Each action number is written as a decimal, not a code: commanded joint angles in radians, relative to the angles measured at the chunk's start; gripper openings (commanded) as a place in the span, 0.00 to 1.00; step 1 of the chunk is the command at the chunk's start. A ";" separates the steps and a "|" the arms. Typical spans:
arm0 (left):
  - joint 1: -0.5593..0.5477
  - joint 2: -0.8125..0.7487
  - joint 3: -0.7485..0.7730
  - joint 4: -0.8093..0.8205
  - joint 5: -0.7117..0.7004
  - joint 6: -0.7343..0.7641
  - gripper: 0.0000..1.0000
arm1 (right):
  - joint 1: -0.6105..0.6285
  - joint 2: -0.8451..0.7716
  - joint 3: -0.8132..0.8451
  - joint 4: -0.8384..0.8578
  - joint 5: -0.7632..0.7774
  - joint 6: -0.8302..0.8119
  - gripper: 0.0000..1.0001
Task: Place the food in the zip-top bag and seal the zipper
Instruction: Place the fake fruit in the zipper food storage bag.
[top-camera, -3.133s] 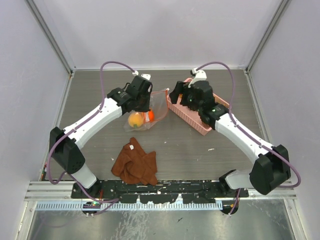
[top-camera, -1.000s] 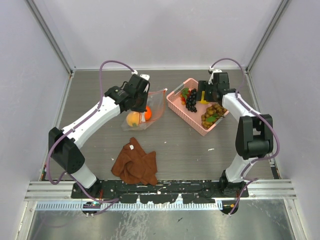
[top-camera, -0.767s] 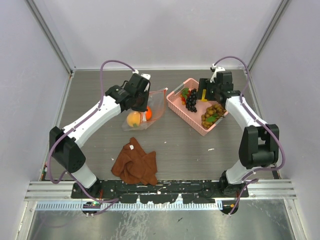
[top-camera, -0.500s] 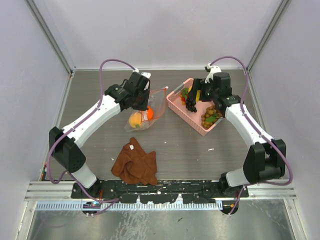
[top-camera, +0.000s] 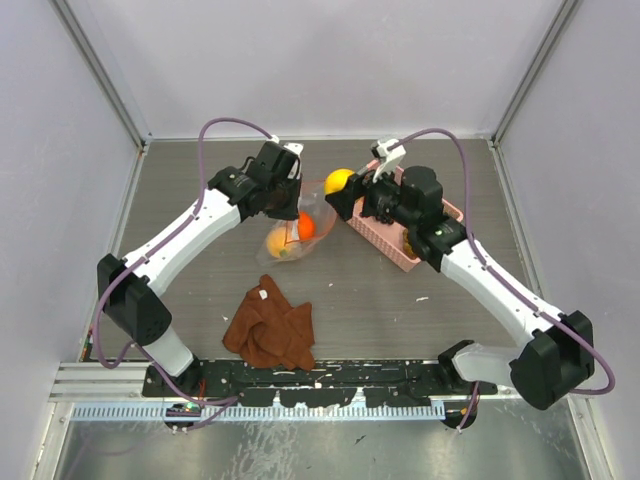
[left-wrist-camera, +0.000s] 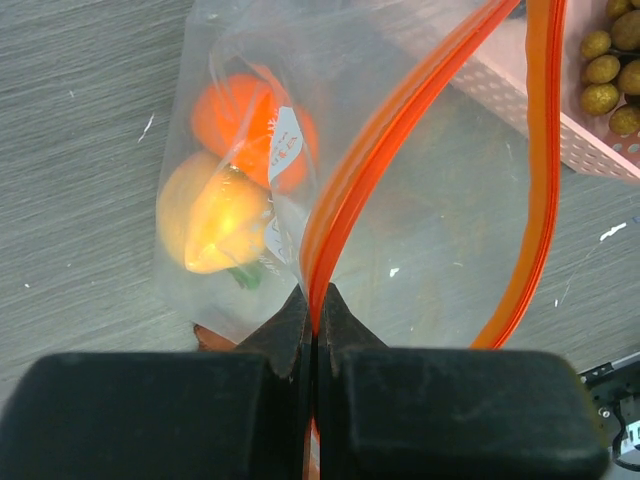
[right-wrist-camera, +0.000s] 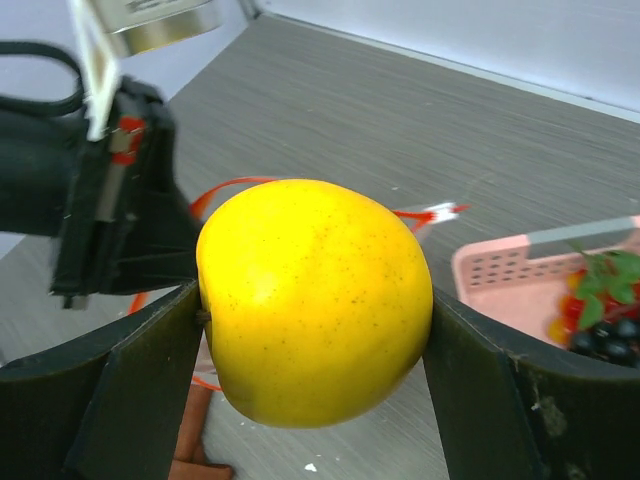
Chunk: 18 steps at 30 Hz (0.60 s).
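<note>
The zip-top bag (top-camera: 315, 212) lies just left of the pink basket (top-camera: 380, 240) and holds the orange fruit (left-wrist-camera: 245, 120) and one leafed yellow-orange fruit (left-wrist-camera: 210, 215). Its zipper (left-wrist-camera: 400, 130) gapes unsealed, with one lip pinched in the fully closed left gripper (left-wrist-camera: 315, 318). Within the last second the right gripper (right-wrist-camera: 315, 335) has swung from over the basket to beside the bag's mouth, fingers wide and clamped on the second yellow-orange fruit (right-wrist-camera: 315, 300). Assessment: third insertion imminent, while the dark purple grapes (right-wrist-camera: 605, 340) and brownish-green grapes (left-wrist-camera: 610, 70) sit in the basket and sealing is outstanding.

Pink basket (top-camera: 395, 250): mostly hidden beneath right arm (top-camera: 490, 290), top view. Brownish-green grapes (left-wrist-camera: 602, 70): cut off by left wrist view's right edge.
</note>
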 joint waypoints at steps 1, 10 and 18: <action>0.003 -0.023 0.034 0.021 0.032 -0.021 0.00 | 0.077 0.009 -0.041 0.195 -0.032 -0.009 0.66; 0.002 -0.031 0.024 0.027 0.069 -0.033 0.00 | 0.119 0.121 -0.087 0.314 -0.052 -0.015 0.68; 0.004 -0.057 -0.002 0.035 0.076 -0.034 0.00 | 0.119 0.189 -0.075 0.301 0.018 -0.016 0.81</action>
